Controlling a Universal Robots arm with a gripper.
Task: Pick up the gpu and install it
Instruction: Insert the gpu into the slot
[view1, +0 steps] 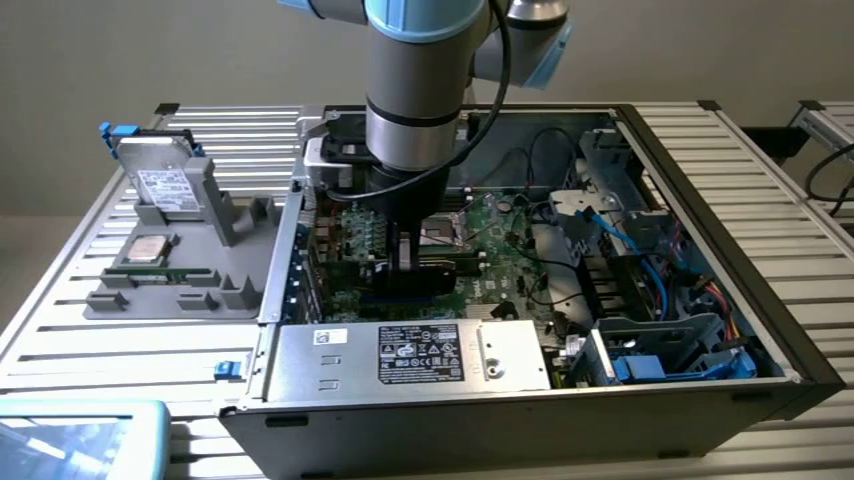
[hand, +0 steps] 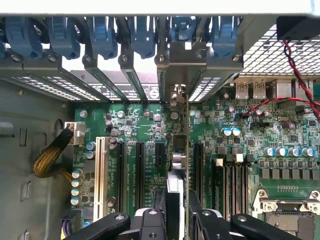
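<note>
The gpu (hand: 180, 160) is seen edge-on in the wrist view, standing upright over the green motherboard (hand: 140, 125) between two long black expansion slots (hand: 139, 170). Its metal bracket end reaches toward the rear slot openings under the blue latches (hand: 100, 35). My gripper (hand: 177, 222) is shut on the card, one black finger on each face. In the exterior view the arm reaches straight down into the open computer case (view1: 747, 300), and the gripper (view1: 408, 245) holds the gpu (view1: 430, 268) low over the motherboard (view1: 501, 250).
A grey tray (view1: 174, 300) at the exterior view's left carries a silver hard drive (view1: 167, 185) and a processor (view1: 144, 250). Inside the case are the power supply (view1: 414, 355), blue cables (view1: 627, 230), a yellow braided cable (hand: 50, 155) and the processor socket (hand: 287, 210).
</note>
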